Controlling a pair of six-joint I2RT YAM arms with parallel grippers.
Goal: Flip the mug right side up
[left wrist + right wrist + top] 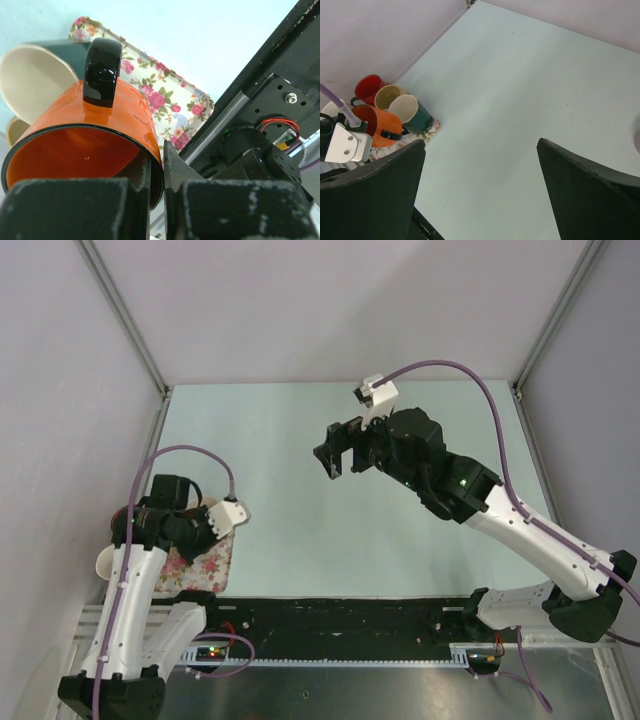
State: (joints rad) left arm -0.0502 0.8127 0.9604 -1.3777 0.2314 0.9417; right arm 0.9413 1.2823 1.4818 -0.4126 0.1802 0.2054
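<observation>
Left wrist view: where does the orange mug (120, 115) sit against the left claw (156, 167)? (R.)

Right at the fingertips. It is upright, mouth toward the claw. The black handle (102, 70) is on the upper side, just beyond the tips. (M.)

Claw state? (R.)

Clamped on the mug's wall. The rim runs into the narrow gap, one finger (75, 210) inside the mouth, the other outside. (M.)

What lies past it? (R.)

Floral tray (170, 100) ahead and to the claw's right, below the mug. Dark green mug (35, 80), cream inside, also upright, just behind the orange one on the claw's left. Edge of a tan mug (15, 131) lower left. Cannot tell whether the orange mug touches the tray. (M.)

And the right claw (480, 192)? (R.)

Fingers spread wide, hanging over the pale blue table (520, 90). From there the orange mug is well apart, far to the claw's left, bunched with the green mug, the tan mug and a red mug (368, 86) near the wall. Top view agrees: right claw mid-table, left claw over the tray. (M.)
</observation>
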